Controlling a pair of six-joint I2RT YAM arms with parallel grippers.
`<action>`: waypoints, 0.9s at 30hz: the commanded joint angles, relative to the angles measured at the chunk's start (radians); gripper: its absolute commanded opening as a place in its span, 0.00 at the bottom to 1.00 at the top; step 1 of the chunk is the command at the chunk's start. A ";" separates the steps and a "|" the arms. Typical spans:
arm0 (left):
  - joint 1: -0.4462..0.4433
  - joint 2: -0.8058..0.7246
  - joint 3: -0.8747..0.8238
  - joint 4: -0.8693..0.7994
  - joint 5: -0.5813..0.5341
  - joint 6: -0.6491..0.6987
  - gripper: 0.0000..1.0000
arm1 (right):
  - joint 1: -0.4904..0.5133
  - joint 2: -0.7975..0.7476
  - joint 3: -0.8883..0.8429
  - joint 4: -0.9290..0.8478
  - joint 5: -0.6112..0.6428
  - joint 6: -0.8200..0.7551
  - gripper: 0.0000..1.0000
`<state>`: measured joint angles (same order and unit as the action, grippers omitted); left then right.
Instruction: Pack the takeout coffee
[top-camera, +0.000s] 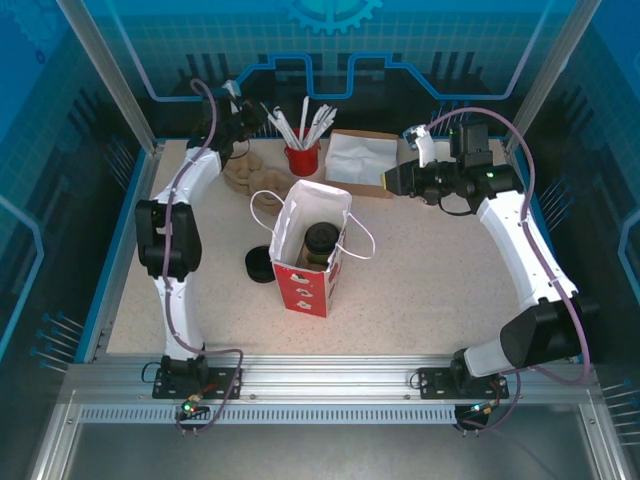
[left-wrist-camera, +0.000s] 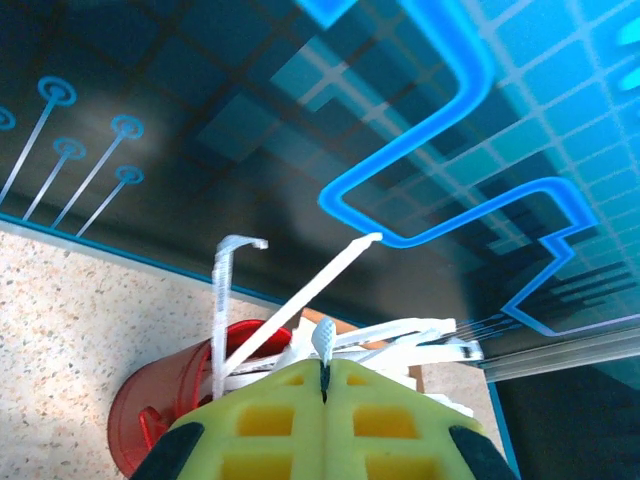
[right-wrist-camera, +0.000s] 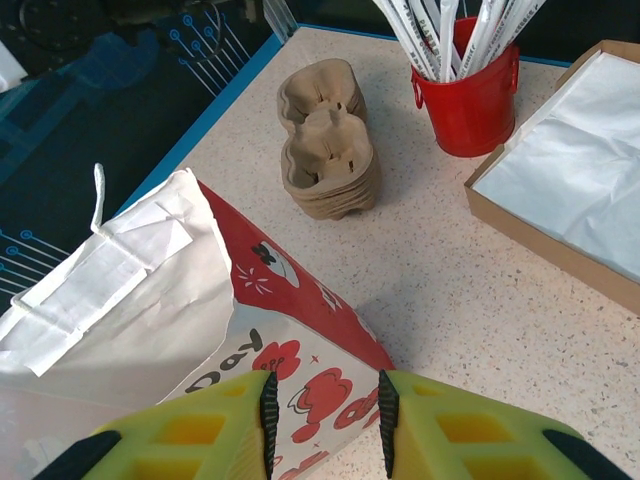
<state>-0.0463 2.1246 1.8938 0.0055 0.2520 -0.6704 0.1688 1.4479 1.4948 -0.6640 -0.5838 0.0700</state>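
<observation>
The takeout coffee (top-camera: 320, 240) stands inside the paper bag (top-camera: 305, 285), lid up. The left gripper (left-wrist-camera: 323, 376) has its fingers pressed together on a wrapped straw (left-wrist-camera: 322, 340) above the red cup (left-wrist-camera: 150, 420) — by its very tip, it seems, though the view is cramped. The straw may slip free, or drag neighbours out. The right gripper (right-wrist-camera: 325, 410), fingers apart and empty, hangs near the bag — a nudge could topple it.

Speckled table (top-camera: 430, 290) inside blue circuit-patterned walls (top-camera: 420, 40).
</observation>
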 joint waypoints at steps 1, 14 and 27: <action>-0.007 -0.084 -0.029 -0.006 0.007 0.056 0.00 | -0.011 -0.029 -0.012 0.006 -0.024 -0.011 0.36; -0.030 -0.305 -0.038 -0.180 -0.042 0.236 0.00 | -0.012 -0.017 -0.005 0.069 -0.008 0.053 0.35; -0.069 -0.565 -0.025 -0.354 -0.011 0.338 0.00 | -0.007 0.039 0.046 0.092 0.032 0.105 0.35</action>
<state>-0.1043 1.6279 1.8595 -0.2863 0.2226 -0.3813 0.1688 1.4681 1.4998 -0.5941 -0.5587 0.1551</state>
